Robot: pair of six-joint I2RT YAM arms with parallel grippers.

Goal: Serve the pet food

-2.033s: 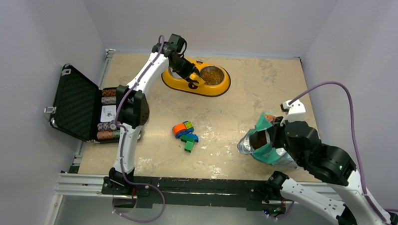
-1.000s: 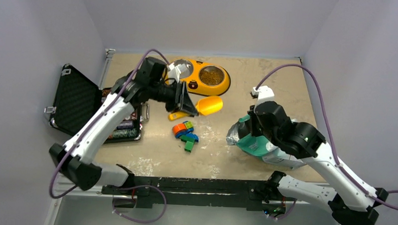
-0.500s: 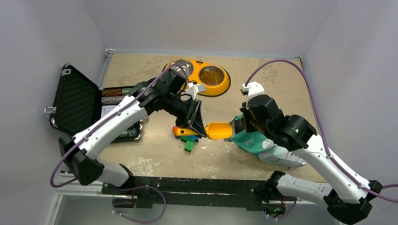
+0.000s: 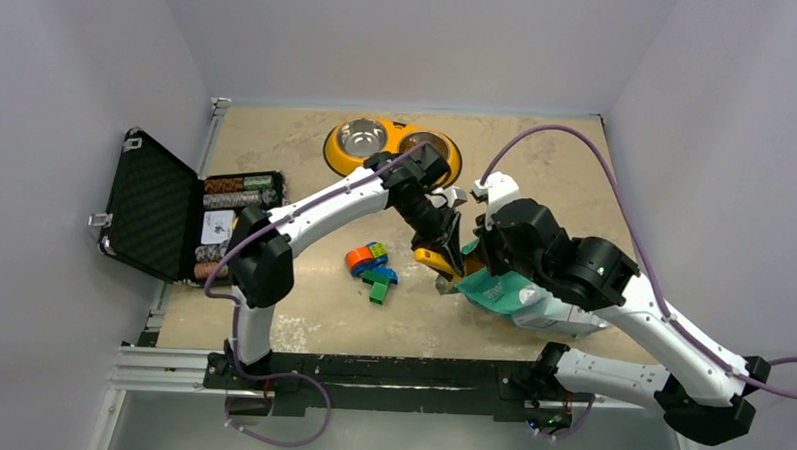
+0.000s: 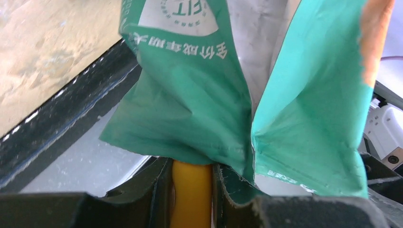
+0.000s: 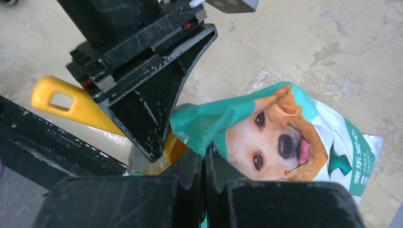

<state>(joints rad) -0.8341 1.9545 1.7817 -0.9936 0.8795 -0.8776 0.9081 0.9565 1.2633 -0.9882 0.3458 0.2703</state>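
Note:
My left gripper (image 4: 442, 249) is shut on the handle of a yellow scoop (image 4: 435, 263), and the scoop's head is pushed into the mouth of the teal-green and white dog-food bag (image 4: 512, 292). In the left wrist view the yellow handle (image 5: 191, 194) sits between my fingers with the bag (image 5: 190, 104) draped over it. My right gripper (image 6: 205, 164) is shut on the bag's top edge beside the printed golden dog (image 6: 278, 137) and holds it up. Kibble inside the bag is hidden. Some brown kibble shows in the right bowl (image 4: 427, 142) of the yellow double feeder (image 4: 339, 155).
Colourful toy blocks (image 4: 371, 266) lie left of the bag. An open black case (image 4: 150, 201) with poker chips stands at the left edge. The feeder's left steel bowl (image 4: 362, 137) looks empty. The black rail (image 6: 43, 156) runs along the near edge.
My left arm has swung the scoop from the feeder across to the bag and pushed it into the mouth. My right gripper has shifted the bag's top edge leftward and holds it.

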